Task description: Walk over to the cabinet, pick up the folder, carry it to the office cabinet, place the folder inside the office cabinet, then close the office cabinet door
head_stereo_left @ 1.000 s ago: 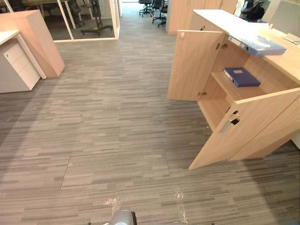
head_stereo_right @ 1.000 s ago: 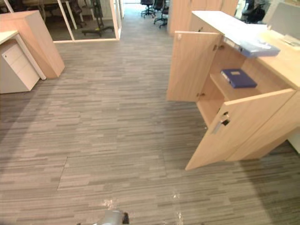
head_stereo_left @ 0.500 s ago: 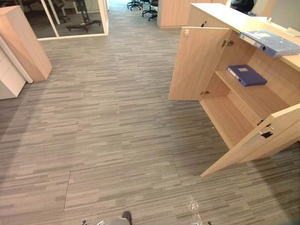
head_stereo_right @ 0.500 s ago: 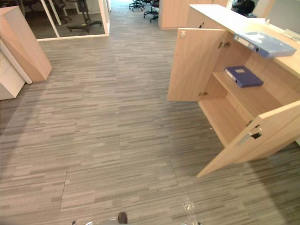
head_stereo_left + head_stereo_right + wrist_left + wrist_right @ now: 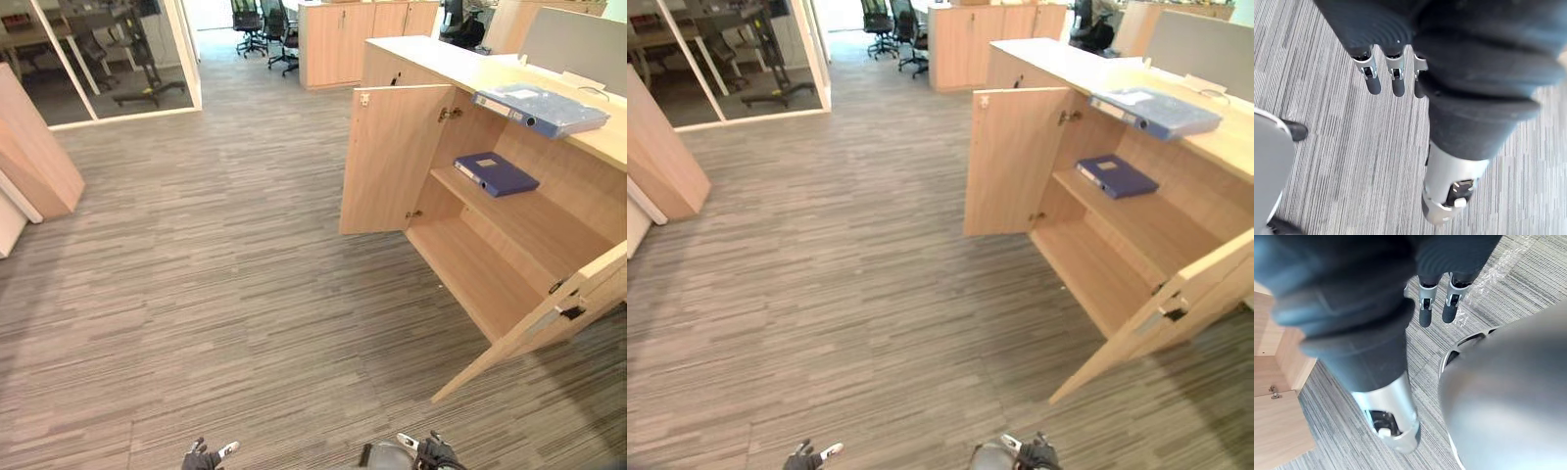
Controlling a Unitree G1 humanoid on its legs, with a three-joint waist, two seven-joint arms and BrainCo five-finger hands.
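Note:
The wooden office cabinet (image 5: 509, 245) stands at the right with both doors open: the far door (image 5: 387, 157) swung towards the aisle, the near door (image 5: 549, 318) angled out over the carpet. A dark blue folder (image 5: 495, 173) lies flat on its middle shelf. A light blue folder (image 5: 541, 108) rests on the cabinet's top. Both hands hang low over the striped carpet, well short of the cabinet: my left hand (image 5: 201, 457) and right hand (image 5: 436, 454) at the bottom edge. In the wrist views the left hand's fingers (image 5: 1396, 83) and the right hand's fingers (image 5: 1425, 311) are straight and hold nothing.
A slanted wooden unit (image 5: 34, 157) stands at the far left, with a glass partition (image 5: 181, 54) behind it. Further cabinets (image 5: 343, 44) and office chairs (image 5: 260, 24) line the back. A grey screen (image 5: 578, 44) stands on the cabinet top. Wide carpet lies between me and the cabinet.
The camera has shifted, so the cabinet sits nearer and more of its inside shows. Both hands now show at the bottom edge. The folders have not moved.

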